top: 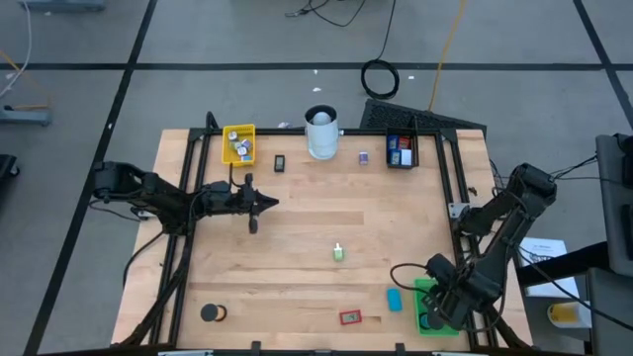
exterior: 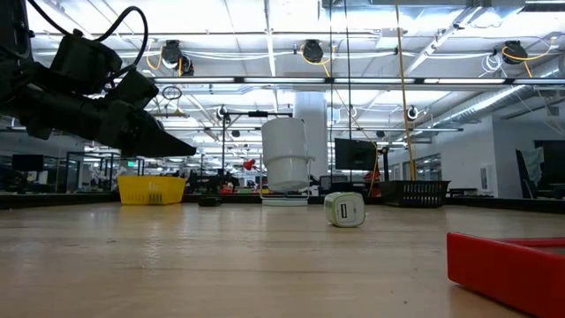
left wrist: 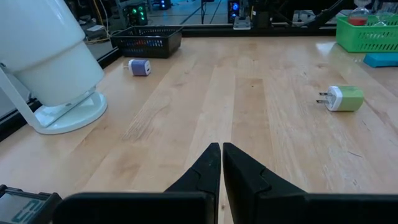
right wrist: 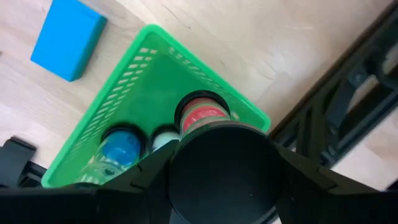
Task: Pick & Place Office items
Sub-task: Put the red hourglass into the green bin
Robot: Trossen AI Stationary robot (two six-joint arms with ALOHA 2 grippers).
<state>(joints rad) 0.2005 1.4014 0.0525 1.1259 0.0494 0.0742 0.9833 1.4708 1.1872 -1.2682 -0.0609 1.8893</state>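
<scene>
Honestly, risky dropping the black-lidded bottle pinched in the right gripper (right wrist: 221, 180) over the green mesh tray (right wrist: 134, 93): could bounce off the bottles inside; left gripper (left wrist: 221, 163) idle, fingers pressed together.

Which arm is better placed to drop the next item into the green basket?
Right. The right claw hangs directly over the green plastic basket, shut on a black-lidded bottle. The left claw, shut and empty, waits across the table.
</scene>
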